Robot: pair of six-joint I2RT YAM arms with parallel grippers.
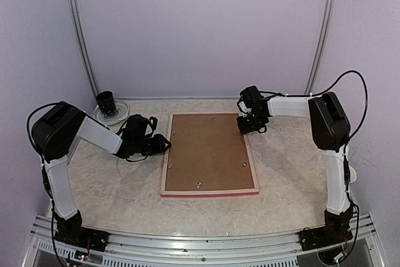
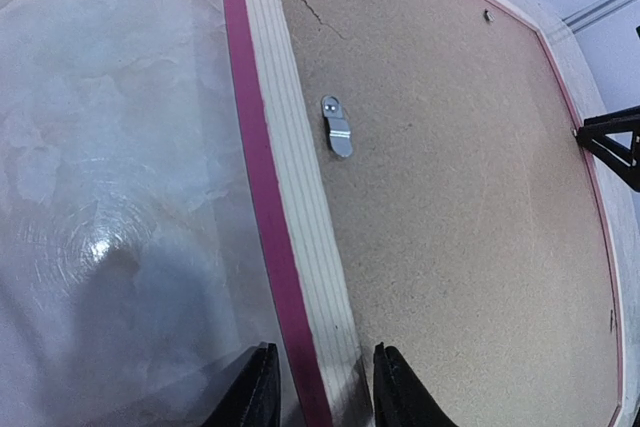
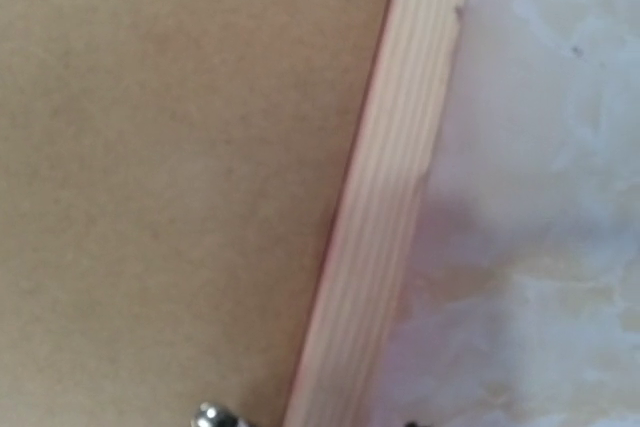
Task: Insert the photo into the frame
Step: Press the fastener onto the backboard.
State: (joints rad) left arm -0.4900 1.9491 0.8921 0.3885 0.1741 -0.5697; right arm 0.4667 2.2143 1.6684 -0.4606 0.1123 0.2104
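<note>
Left claw (image 2: 322, 389) fingers (image 2: 250, 395) sit closest in shot: apart, astride the left rail of the frame (image 2: 305, 247), with thin gaps either side. Reads as bracing, not clamping. Frame lies face down, pale wood back up, with the brown backing board (image 2: 450, 247) seated inside it, ahead and right of that claw. Metal turn tab (image 2: 337, 127) sits on the board just ahead of the fingers. Right claw (image 1: 253, 123) is down at the right rail, short of the far corner. Its fingers are out of its own wrist shot, so can't tell apart or together. Photo isn't visible anywhere; presumably under the board, unconfirmed. Judgement: loading looks done, tabs left to check and turn.
</note>
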